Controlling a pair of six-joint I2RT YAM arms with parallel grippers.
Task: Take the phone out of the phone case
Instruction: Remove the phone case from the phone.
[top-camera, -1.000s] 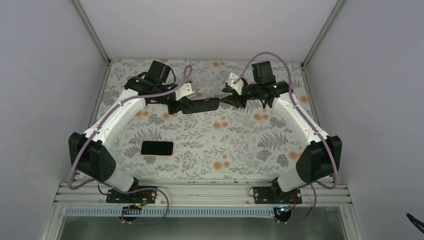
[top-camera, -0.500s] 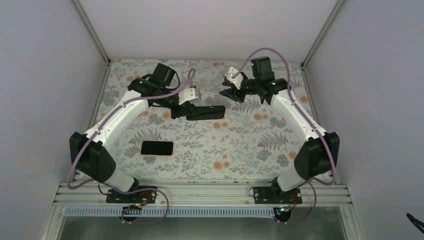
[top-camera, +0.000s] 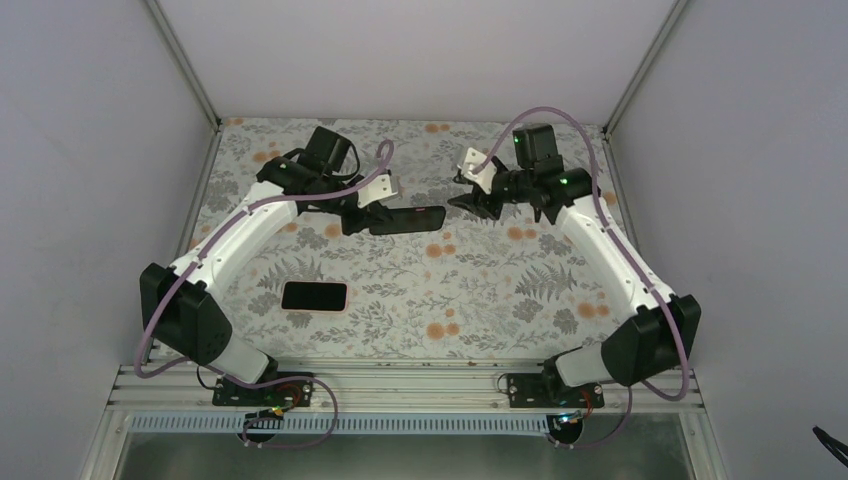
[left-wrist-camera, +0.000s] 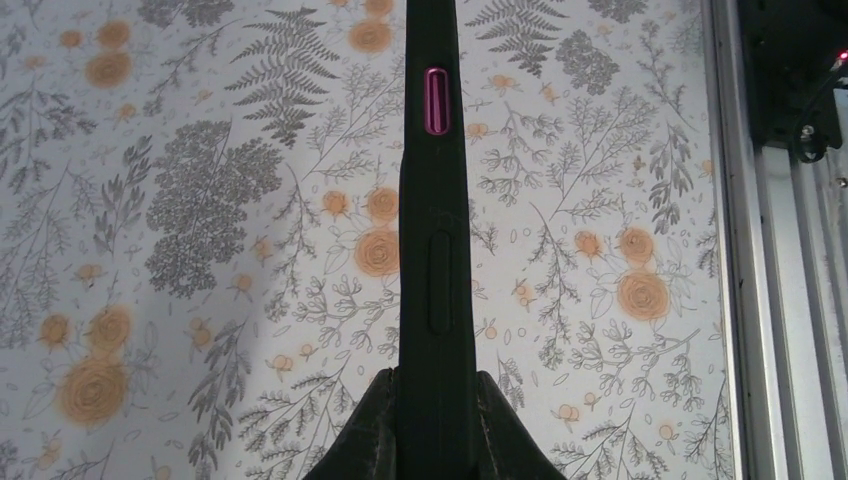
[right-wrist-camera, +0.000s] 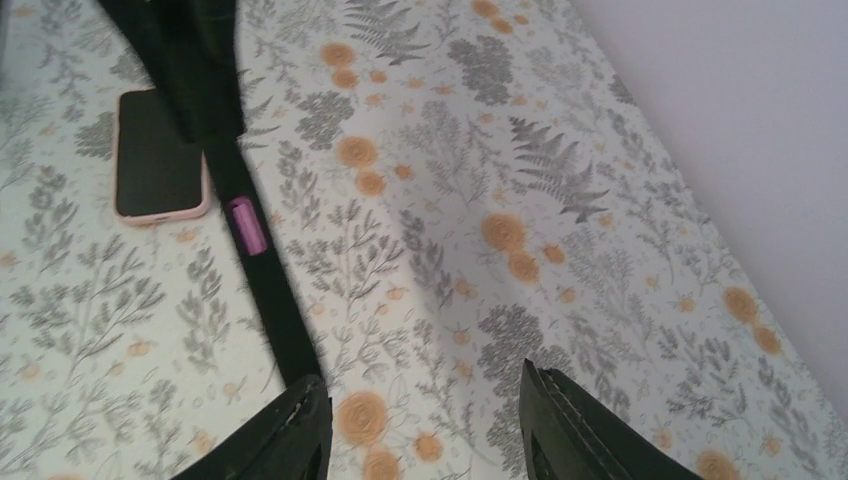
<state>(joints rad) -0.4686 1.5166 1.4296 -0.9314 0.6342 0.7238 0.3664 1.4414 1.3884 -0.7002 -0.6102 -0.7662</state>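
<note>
while the left hand (left-wrist-camera: 436, 405) clamps the case (left-wrist-camera: 437, 250), the spread right hand's (right-wrist-camera: 420, 425) view adds a phone (right-wrist-camera: 158, 155).

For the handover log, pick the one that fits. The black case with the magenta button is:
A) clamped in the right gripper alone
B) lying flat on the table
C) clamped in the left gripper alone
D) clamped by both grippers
C: the left gripper is shut on the black case, while the right gripper stands open, its jaws not closed on anything.
</note>
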